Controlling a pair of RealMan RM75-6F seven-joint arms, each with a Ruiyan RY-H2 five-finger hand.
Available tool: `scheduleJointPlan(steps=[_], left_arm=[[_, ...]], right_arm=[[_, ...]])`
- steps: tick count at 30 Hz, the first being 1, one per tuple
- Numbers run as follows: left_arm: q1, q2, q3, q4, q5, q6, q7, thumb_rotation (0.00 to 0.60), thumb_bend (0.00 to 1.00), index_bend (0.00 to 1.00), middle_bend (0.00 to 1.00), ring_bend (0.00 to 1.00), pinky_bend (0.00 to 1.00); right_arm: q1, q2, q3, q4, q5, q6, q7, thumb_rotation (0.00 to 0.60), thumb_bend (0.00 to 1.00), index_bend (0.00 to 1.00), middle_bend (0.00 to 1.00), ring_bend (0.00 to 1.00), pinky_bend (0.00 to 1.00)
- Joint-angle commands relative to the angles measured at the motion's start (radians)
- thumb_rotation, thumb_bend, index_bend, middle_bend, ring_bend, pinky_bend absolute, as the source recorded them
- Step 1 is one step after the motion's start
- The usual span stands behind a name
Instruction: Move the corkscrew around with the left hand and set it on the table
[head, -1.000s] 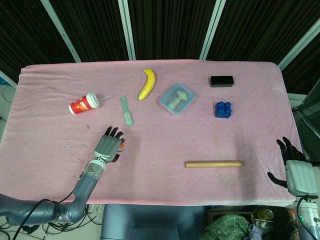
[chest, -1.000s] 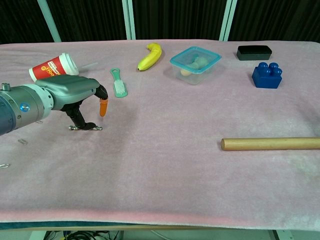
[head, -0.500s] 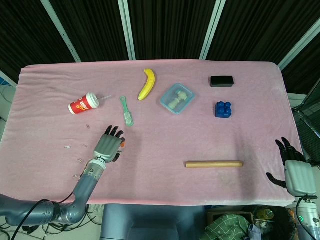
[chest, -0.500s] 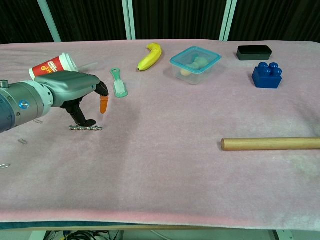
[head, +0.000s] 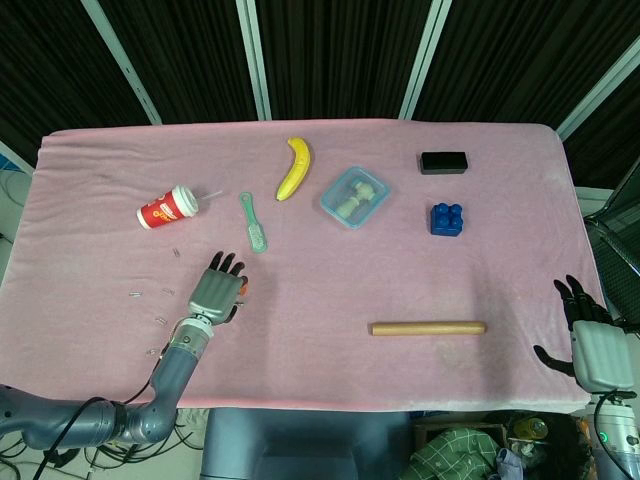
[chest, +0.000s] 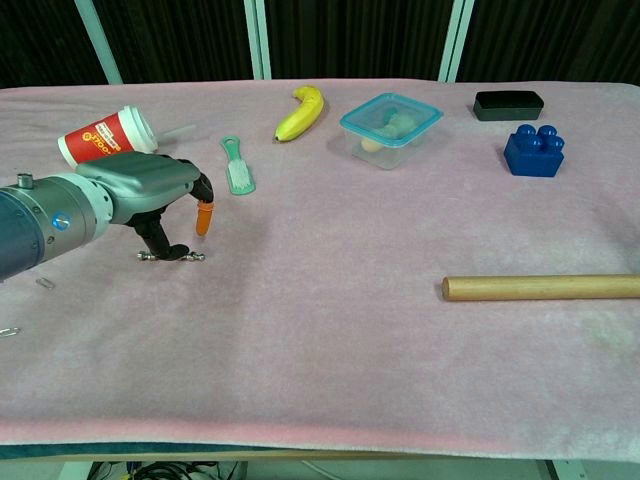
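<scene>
The corkscrew has a metal spiral (chest: 172, 257). Its spiral lies flat on the pink cloth, and an orange cover sits on a fingertip of my left hand (chest: 140, 190). That hand arches over it at the table's left front, wearing the orange cover while a dark finger reaches down to the spiral. From above, the left hand (head: 213, 292) covers most of the corkscrew, and only a bit of its metal shows. My right hand (head: 598, 345) hangs beyond the table's right edge with its fingers apart and nothing in it.
Behind the left hand are a red cup (chest: 105, 134) on its side, a green brush (chest: 237, 165) and a banana (chest: 301, 112). A lidded clear box (chest: 391, 128), blue block (chest: 532, 151) and black box (chest: 508, 104) sit further right. A wooden rod (chest: 540, 287) lies at front right.
The left hand has come down a little and shifted slightly left, so its dark finger again meets the spiral on the cloth. The right hand has barely moved.
</scene>
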Motion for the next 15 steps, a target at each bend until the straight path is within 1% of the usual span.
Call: scheduleJointPlan(steps=[1,15], left_arm=[[-0.001,-0.007,0.003,0.008,-0.001,-0.002,0.006,0.600,0.36,0.47,0.17,0.00,0.00],[-0.001,-0.029,-0.001,0.042,0.004,-0.019,0.001,0.600,0.35,0.50,0.17,0.00,0.00]], right_arm=[[0.001,0.001,0.001,-0.001,0.003,-0.003,0.002,0.600,0.09,0.00,0.00,0.12,0.21],[0.001,0.002,0.000,-0.005,0.005,-0.004,-0.002,0.600,0.09,0.00,0.00,0.12,0.21]])
